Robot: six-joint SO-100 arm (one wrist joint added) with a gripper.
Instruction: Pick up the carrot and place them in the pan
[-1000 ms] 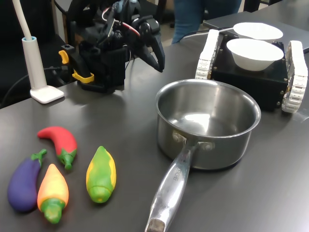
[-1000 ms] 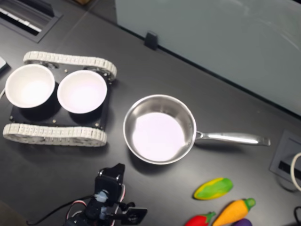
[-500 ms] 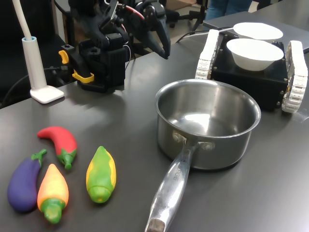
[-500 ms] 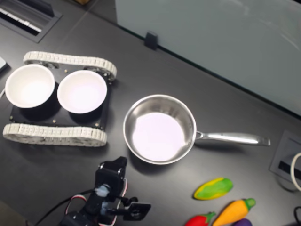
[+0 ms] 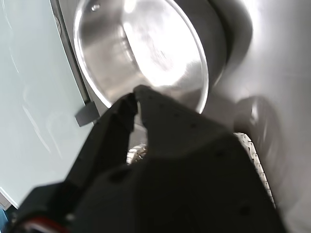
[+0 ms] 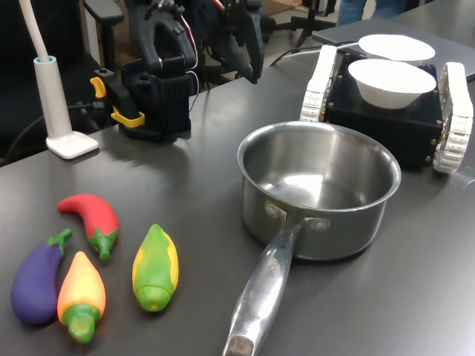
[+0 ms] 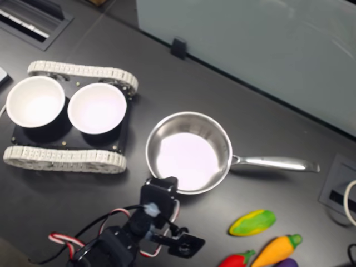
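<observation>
Your tabletop point(image 6: 415, 282) carries the pan point(image 6: 319, 189), empty; stamped lettering on its handle is too small to read. The carrot point(image 6: 80, 295) lies at the first exterior view's lower left, between an eggplant point(image 6: 35, 280) and a corn toy point(image 6: 155, 267). Your end effector point(image 5: 135, 99) hangs above the pan rim, tips nearly touching, gripping nothing.

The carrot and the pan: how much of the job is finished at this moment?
Nothing is done yet. The carrot lies on the table beside the other toy vegetables, untouched, and the pan is empty. The gripper holds nothing; its jaws are almost closed in the wrist view. Reaching, grasping, carrying and placing all remain.
</observation>
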